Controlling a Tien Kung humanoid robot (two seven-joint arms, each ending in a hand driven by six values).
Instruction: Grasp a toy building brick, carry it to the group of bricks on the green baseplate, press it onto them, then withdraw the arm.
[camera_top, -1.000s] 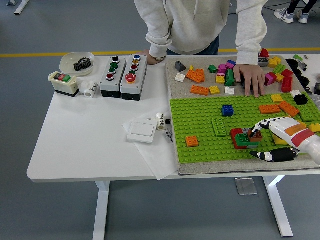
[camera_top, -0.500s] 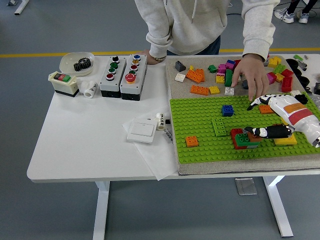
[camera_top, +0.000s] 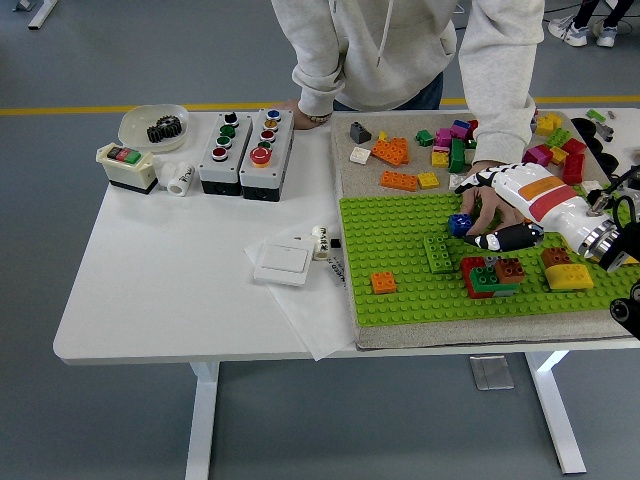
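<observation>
Green baseplate (camera_top: 400, 262): we see brick group (camera_top: 492, 276) on it, red/green/brown, right of centre.
R hand (camera_top: 500, 210): over plate, behind the group, not touching it; fingers spread, holding nothing.
Blue brick (camera_top: 458, 224): by R fingertips.
Person's hand (camera_top: 494, 207): under R hand, near blue brick.

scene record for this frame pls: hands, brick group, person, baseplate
right hand: white-and-black robot hand over the blue toy brick, grasp unclear
left hand: not in view
brick group: red, green and brown stacked bricks on the green studded baseplate
person: hand under the robot hand, by the blue brick
step: brown brick already on the group, hand drawn away
</observation>
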